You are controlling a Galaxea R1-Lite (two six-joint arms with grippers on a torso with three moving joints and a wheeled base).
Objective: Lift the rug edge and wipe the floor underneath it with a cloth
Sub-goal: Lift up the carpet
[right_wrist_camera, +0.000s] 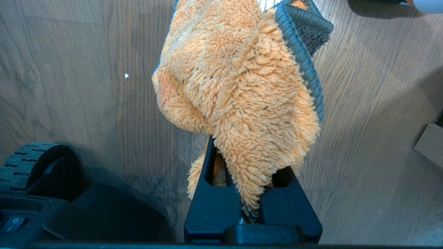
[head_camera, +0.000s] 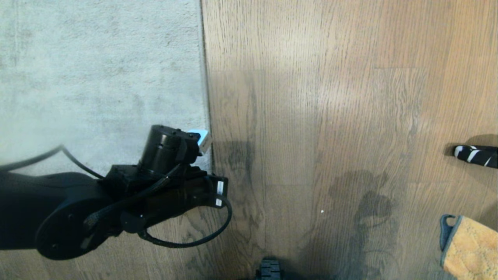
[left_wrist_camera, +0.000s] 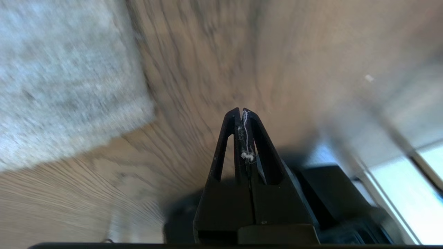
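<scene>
The pale grey rug (head_camera: 97,77) lies flat at the left, and its rug edge (head_camera: 205,97) runs straight along the brown wood-grain floor (head_camera: 330,116). My left arm (head_camera: 155,186) reaches in over the rug's near end and hides the corner there. In the left wrist view the left gripper (left_wrist_camera: 241,111) is shut with only white lint between its fingers. It hangs over bare floor (left_wrist_camera: 214,69), a little off the rug corner (left_wrist_camera: 147,110). The right gripper (right_wrist_camera: 247,145) is shut on a fluffy orange cloth (right_wrist_camera: 242,79) with a grey-blue border. That cloth (head_camera: 470,249) also shows at the lower right.
A black-and-white striped object (head_camera: 476,154) lies at the right border. A base wheel (head_camera: 269,269) shows at the near edge, and a wheel (right_wrist_camera: 34,166) also appears in the right wrist view. A white speck (head_camera: 322,211) sits on the floor.
</scene>
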